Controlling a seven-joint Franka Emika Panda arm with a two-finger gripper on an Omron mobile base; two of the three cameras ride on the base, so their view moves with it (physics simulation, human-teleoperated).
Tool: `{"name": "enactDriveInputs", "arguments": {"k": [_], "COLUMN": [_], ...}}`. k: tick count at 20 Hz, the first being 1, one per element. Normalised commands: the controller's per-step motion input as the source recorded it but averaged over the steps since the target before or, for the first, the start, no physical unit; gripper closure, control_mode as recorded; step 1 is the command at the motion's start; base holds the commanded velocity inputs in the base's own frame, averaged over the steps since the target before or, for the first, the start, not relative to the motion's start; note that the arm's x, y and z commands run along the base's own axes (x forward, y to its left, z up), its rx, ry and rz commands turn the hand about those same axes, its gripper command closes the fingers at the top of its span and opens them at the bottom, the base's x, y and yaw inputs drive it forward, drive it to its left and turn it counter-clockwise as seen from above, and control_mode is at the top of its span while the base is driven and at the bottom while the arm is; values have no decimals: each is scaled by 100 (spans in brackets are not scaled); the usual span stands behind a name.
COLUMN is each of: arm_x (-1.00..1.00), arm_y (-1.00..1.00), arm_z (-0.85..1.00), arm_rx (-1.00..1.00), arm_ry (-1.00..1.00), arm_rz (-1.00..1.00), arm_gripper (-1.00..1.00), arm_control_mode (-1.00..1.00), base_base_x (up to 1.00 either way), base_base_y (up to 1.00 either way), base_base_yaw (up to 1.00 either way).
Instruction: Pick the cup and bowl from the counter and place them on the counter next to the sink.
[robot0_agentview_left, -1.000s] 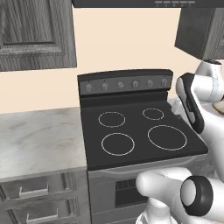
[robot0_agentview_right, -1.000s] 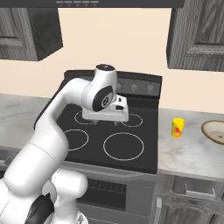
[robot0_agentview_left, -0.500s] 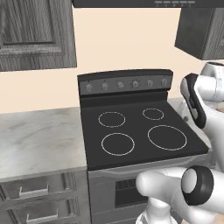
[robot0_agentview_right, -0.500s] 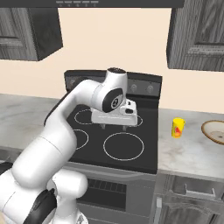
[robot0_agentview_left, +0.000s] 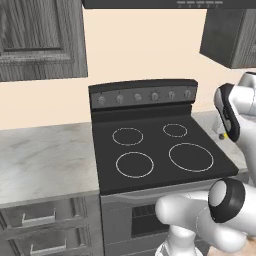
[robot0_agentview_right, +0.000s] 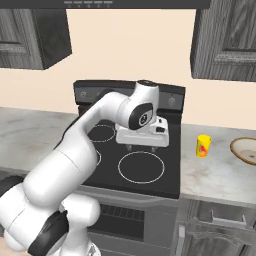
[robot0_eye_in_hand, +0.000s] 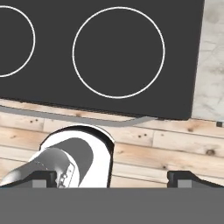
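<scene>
gripper: you've swung it rightward across the stovetop over the last second, closer to the cup; fingers spread wide, holding nothing
cup: hasn't budged, upright on the counter just right of the stovetop
bowl: further right of the stovetop, past the cup
meaning: looks like you're mid-approach, nothing picked yet

I see black stovetop at centre, four white burner rings, knob panel behind. Marbled surface left of stovetop, drawers below. Dark cabinets above. Arm along right edge; I cannot make out claw.
</scene>
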Motion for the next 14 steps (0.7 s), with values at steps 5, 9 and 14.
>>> {"name": "enactDriveInputs", "arguments": {"k": [5, 9, 14], "arm_x": [0, -1, 0], "arm_y": [6, 26, 12], "arm_z": [0, 0, 0], "arm_rx": [0, 0, 0], "arm_ry": [0, 0, 0], "arm_rz": [1, 4, 2], "arm_gripper": [-100, -100, -100], "arm_control_mode": [-100, -100, 100], "base_base_x": [0, 0, 0], "base_base_y": [0, 0, 0], "base_base_yaw": [0, 0, 2]}}
